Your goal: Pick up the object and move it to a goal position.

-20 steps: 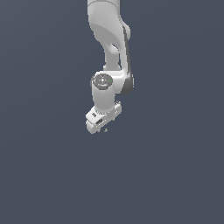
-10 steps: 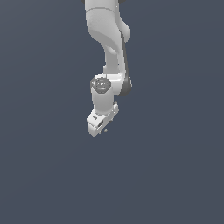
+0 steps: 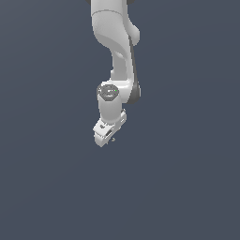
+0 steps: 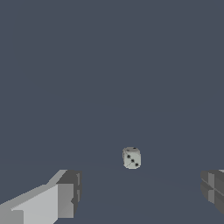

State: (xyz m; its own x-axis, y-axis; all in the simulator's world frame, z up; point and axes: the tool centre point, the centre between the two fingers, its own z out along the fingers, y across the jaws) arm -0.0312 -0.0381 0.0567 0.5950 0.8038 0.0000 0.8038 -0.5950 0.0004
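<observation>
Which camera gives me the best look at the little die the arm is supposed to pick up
The wrist view. There the die shows clearly as a pale cube with dark pips, apart from the two fingertips of the open gripper. The exterior view shows only a tiny speck beside the gripper, too small to identify.

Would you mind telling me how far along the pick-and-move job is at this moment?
Early stage. Done: the gripper is down near the object, a small pale die-like cube with dark pips. In hand: nothing; the wrist view shows the fingers spread wide, with the cube ahead of them, untouched. Left: closing in, grasping, lifting and carrying it to the goal, which no view shows.
</observation>
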